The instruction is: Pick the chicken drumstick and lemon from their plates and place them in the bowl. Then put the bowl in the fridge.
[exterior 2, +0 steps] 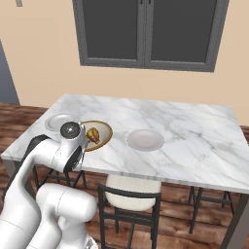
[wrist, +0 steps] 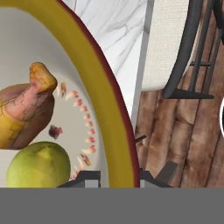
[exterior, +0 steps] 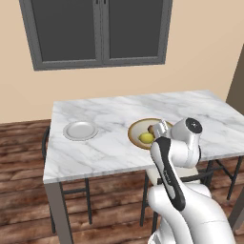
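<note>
On the marble table [exterior: 119, 143] below the dark window [exterior: 97, 31], the bowl [exterior: 136, 129] sits near the front edge, with one plate [exterior: 80, 130] well apart on its left and the other plate [exterior 2: 145, 140] on its right; a cream-seated chair [exterior 2: 131, 197] is tucked beneath; the gripper [wrist: 118, 177] is narrowed, its fingertips either side of the bowl's rim; inside the bowl, the chicken drumstick [wrist: 24, 113] lies touching the lemon [wrist: 38, 165].

Flat even rendered light, sharp throughout, faint shadows; no glare
</note>
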Robot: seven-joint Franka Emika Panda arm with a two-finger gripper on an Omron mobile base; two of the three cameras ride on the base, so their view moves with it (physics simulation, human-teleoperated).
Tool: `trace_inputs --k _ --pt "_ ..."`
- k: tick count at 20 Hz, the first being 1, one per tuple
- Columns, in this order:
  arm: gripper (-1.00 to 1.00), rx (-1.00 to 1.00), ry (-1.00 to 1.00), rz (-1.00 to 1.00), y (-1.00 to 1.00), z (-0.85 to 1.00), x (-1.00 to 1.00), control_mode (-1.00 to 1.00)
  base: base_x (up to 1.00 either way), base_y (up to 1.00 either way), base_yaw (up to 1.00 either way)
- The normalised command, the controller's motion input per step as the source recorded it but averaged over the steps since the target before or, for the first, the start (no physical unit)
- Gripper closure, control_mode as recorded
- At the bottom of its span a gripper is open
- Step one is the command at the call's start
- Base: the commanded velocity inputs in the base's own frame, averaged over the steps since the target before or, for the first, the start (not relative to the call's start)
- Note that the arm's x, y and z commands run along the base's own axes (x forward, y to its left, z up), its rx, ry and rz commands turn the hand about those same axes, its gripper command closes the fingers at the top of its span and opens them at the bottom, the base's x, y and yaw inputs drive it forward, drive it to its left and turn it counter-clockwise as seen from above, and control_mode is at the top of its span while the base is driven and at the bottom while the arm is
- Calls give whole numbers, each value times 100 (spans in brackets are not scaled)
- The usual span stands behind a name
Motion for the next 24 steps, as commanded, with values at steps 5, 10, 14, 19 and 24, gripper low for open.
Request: trace_inputs --k 5,10,14,19,24 --pt "100 0 0 0 0 0 0 100 0 0 0" --pt "100 0 0 0 0 0 0 100 -17 0 3" --pt "100 0 0 0 0 0 0 100 -62 -3 7" --pt "100 0 0 0 0 0 0 100 -48 0 22" --pt "100 0 0 0 0 0 0 100 -26 2 56"
